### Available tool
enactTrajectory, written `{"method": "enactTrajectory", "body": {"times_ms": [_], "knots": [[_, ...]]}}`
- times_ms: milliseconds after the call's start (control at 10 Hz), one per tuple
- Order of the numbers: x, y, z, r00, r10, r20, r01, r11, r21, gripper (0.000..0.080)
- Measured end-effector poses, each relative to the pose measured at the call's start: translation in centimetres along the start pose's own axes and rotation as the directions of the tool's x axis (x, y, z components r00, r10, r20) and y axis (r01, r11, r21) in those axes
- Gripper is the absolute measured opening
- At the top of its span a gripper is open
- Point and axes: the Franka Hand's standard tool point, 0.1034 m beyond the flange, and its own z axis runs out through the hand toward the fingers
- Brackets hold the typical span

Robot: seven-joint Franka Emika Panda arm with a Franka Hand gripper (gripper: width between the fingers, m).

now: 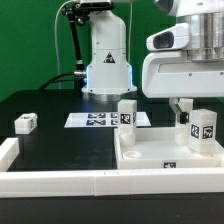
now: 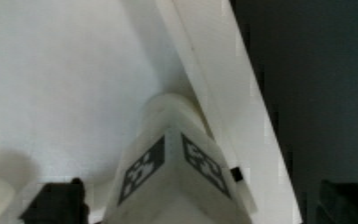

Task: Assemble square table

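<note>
Leg on the bench (image 1: pixel 25 123): lies low and alone at the exterior view's left, well apart from everything else. It seems to be on its side, but its long axis is too small to read. Risk here is slight, though it is a long reach away.
Marker board (image 1: pixel 100 119): flat on the bench (image 1: pixel 50 145), behind the slab's left corner. It plays no part in the build.
Middle leg (image 1: pixel 127 113): upright, long axis vertical, at the slab's back left corner. Whether it is seated tight cannot be told, and a brush from the arm could tip it.
Slab (image 1: pixel 150 152): lies flat with its rim up, its front edge along the low wall (image 1: pixel 60 181). Nothing seen holds it down, so a sideways push or a twist on a leg could slide or turn it.
Right leg (image 1: pixel 203 130): upright inside the slab, long axis vertical, just beside the rim (image 2: pixel 220 90) at the exterior view's right. The wrist view looks down its length (image 2: pixel 176 165).
Jaws: spread wide, one on each side of the right leg with a gap on both sides, holding nothing.
Risk at the right leg: if it is not fully seated, a fingertip (image 2: pixel 60 200) catching it on the way up or in a fresh grip could tilt it or knock it over. The rim so close also leaves that side little room.
</note>
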Motion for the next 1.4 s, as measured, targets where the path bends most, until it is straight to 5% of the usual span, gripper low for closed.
{"method": "enactTrajectory", "body": {"times_ms": [900,1200,1400], "knots": [[0.28,0.37,0.0,0.811,-0.585,-0.001,0.585,0.811,-0.015,0.0649],[0.41,0.55,-0.03,0.819,-0.574,-0.002,0.573,0.819,-0.017,0.0291],[0.45,0.64,0.01,0.825,-0.565,-0.002,0.565,0.825,-0.017,0.0291]]}}
